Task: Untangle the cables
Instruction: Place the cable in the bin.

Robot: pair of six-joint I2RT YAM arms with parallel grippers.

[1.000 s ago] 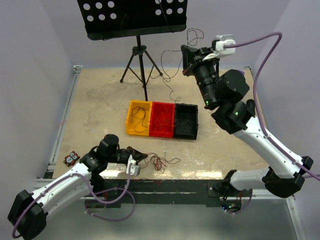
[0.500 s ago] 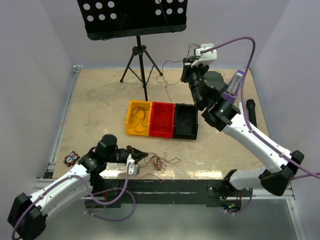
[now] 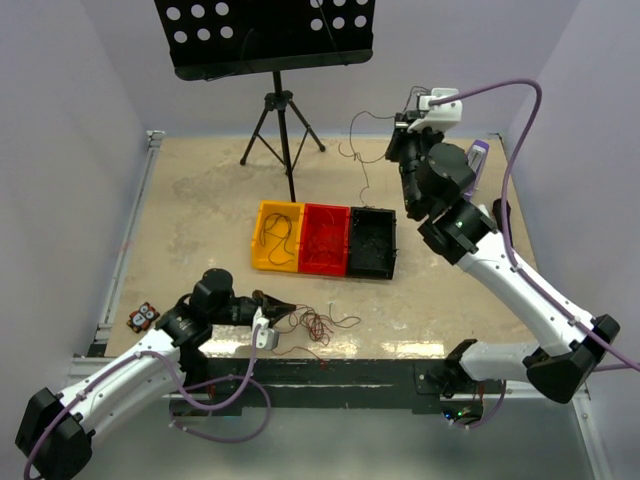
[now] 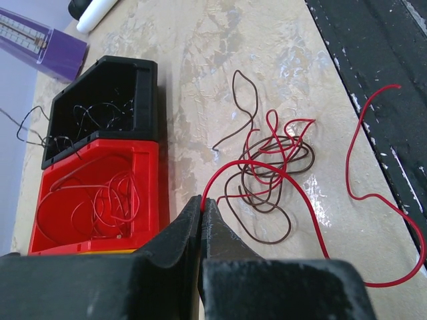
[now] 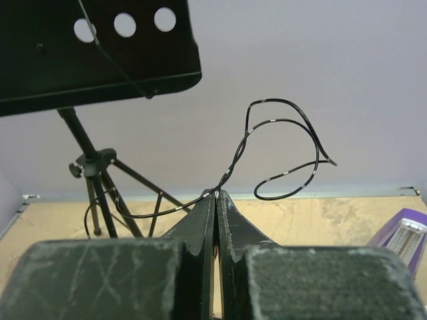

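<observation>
— Step in hand?
— Teasing strands apart, by the look. Left hand (image 4: 201, 202) pressed together on a red wire (image 4: 243, 162) running out of the clump (image 4: 267, 170). Right hand (image 5: 217, 195) pinching 1 black wire (image 5: 273, 101), raised high above the far tabletop (image 3: 200, 210).
— Next?
— Probably drawing red clear, slowly, watching for snags.
— And the clump?
— Thin red and dark loops, loosely knotted, near the tabletop's front edge.

Bright even light, soft shadows, near claws blurred.

Robot lab cell: plain walls (image 3: 60, 150), perforated board (image 3: 265, 35) on tripod (image 3: 283, 130).
</observation>
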